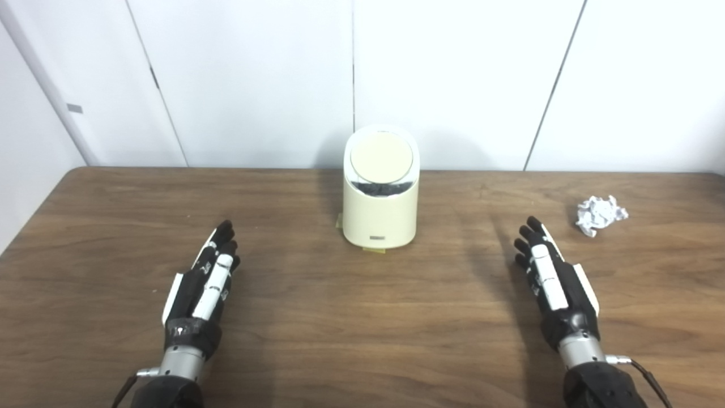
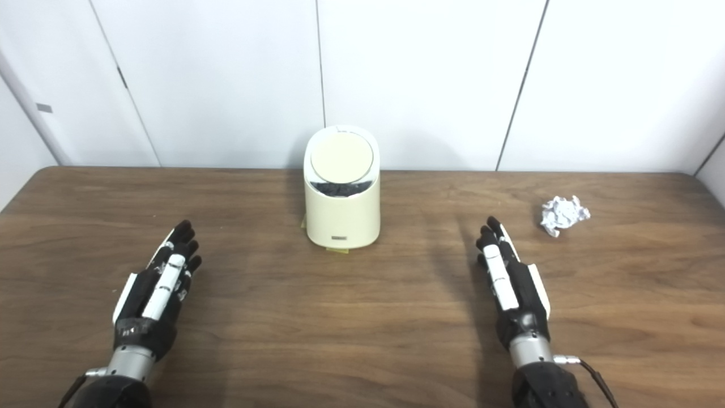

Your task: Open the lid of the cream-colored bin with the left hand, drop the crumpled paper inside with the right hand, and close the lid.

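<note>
A cream-colored bin [image 1: 380, 212] stands at the far middle of the wooden table [image 1: 351, 317]. Its round lid [image 1: 380, 158] is tilted toward me, with a dark shiny strip showing below its lower edge. A crumpled white paper ball [image 1: 600, 213] lies on the table at the far right. My left hand [image 1: 205, 283] rests low over the table at the near left, open, fingers stretched forward, holding nothing. My right hand [image 1: 552, 277] rests at the near right, open too, just short and left of the paper.
White wall panels [image 1: 453, 79] rise right behind the table's far edge. A small yellowish tab [image 1: 376, 250] sticks out under the bin's base. Bare wood lies between my hands and the bin.
</note>
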